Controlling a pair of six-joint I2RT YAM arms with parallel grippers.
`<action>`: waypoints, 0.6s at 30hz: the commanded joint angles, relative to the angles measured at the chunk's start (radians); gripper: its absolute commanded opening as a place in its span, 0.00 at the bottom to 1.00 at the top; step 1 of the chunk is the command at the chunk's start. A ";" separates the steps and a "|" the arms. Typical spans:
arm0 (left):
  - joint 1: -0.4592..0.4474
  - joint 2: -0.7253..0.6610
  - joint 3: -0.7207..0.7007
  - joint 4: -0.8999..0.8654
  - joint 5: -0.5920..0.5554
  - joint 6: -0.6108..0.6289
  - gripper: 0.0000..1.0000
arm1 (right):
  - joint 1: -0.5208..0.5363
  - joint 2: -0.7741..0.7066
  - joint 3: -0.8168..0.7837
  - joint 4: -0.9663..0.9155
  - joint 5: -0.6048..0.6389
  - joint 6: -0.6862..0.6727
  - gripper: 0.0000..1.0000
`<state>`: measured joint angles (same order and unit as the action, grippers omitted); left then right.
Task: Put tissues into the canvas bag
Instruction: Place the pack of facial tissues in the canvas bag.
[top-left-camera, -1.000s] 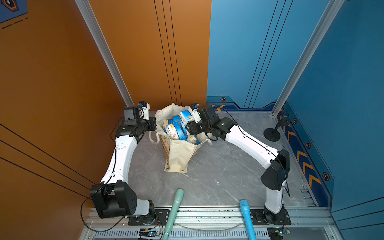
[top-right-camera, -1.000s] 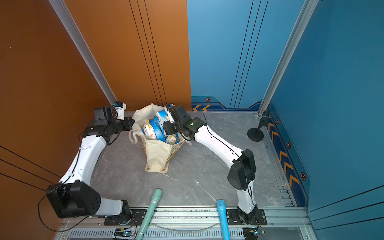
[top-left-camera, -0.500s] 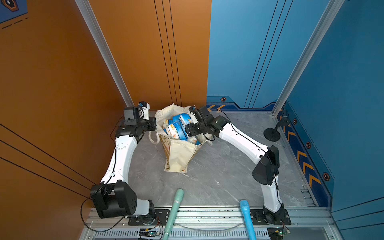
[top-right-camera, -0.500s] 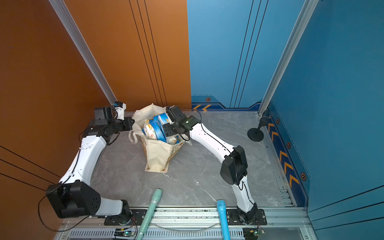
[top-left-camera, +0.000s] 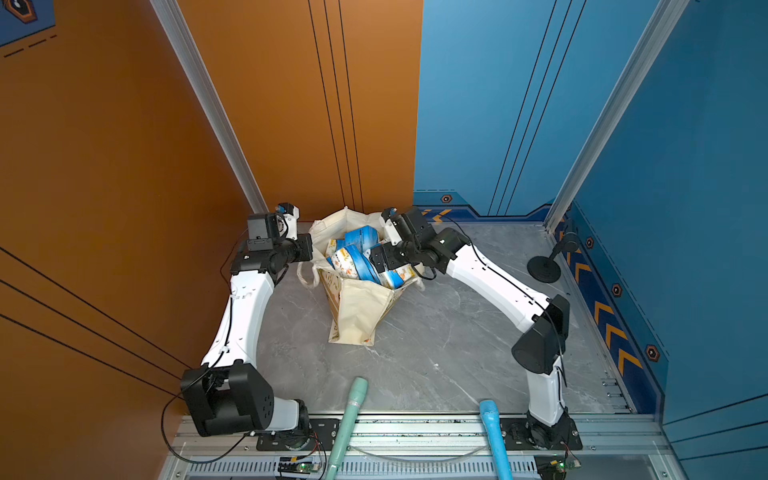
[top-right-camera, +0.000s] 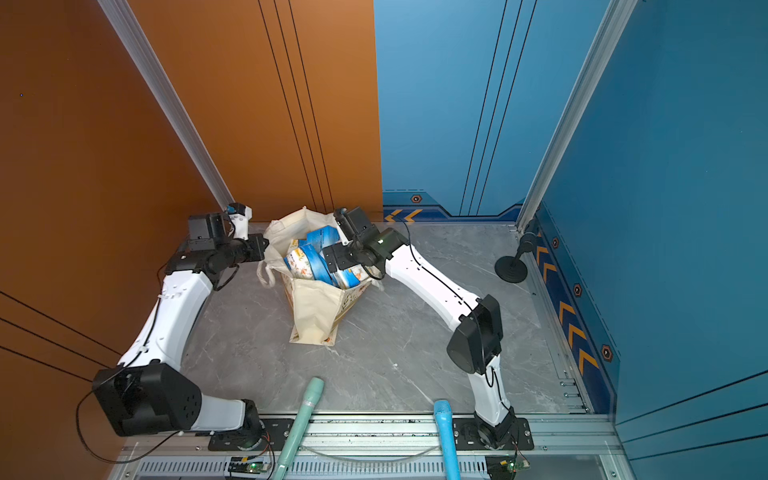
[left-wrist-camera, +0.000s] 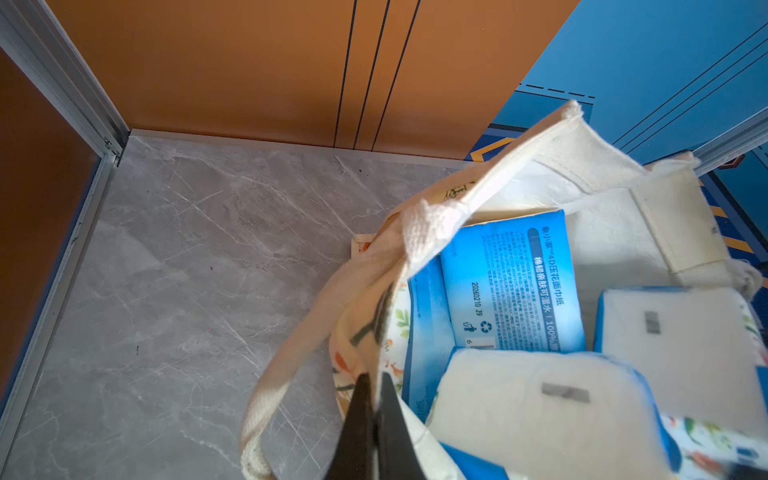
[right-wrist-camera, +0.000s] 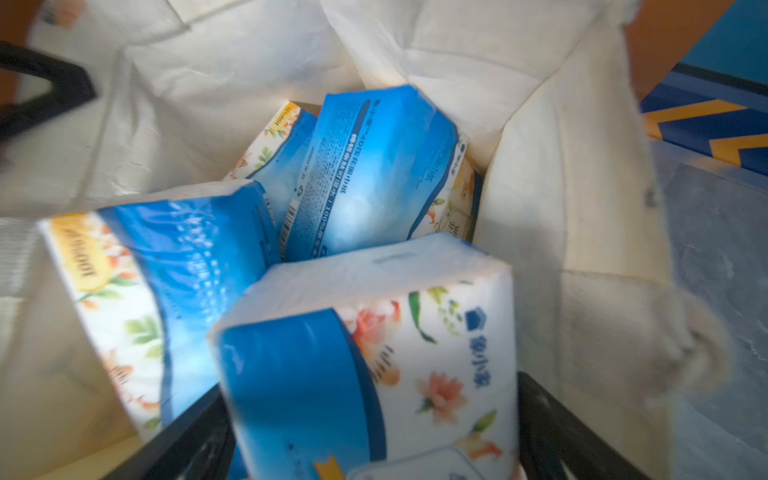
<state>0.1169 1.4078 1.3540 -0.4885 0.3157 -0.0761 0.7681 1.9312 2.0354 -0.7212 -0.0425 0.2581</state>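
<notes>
Though grey-veined, tabletop (top-left-camera: 436, 353) between orange-and-blue walls (top-left-camera: 291, 104)

Bright, even overhead light fills both top views, sharp from edge to edge, with only faint, soft shadows around the canvas bag (top-left-camera: 357, 307) on the grey table (top-left-camera: 436, 353). In the right wrist view, motion blur smears the tissues (right-wrist-camera: 365, 353). The left wrist view's nearest packs are soft, while fine print beyond them is crisp.

The left arm (top-left-camera: 245, 307) rises at the frame's left, the left pincer (left-wrist-camera: 374, 378) clamped shut on the canvas bag (left-wrist-camera: 432, 216) rim. The right arm (top-left-camera: 494, 286) reaches in from the right, the right pincer (right-wrist-camera: 370, 386) spread wide, angled downward.
</notes>
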 joint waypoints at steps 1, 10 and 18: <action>0.006 0.017 -0.016 -0.028 0.017 -0.002 0.00 | -0.044 -0.162 -0.070 0.095 -0.037 0.000 0.98; 0.008 0.015 -0.015 -0.028 0.018 -0.001 0.00 | -0.175 -0.253 -0.298 0.095 -0.057 0.052 0.62; 0.008 0.013 -0.015 -0.029 0.021 -0.002 0.00 | -0.186 -0.238 -0.385 0.080 -0.123 0.085 0.39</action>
<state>0.1169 1.4078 1.3540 -0.4885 0.3168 -0.0761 0.5831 1.7031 1.6627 -0.6262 -0.1360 0.3225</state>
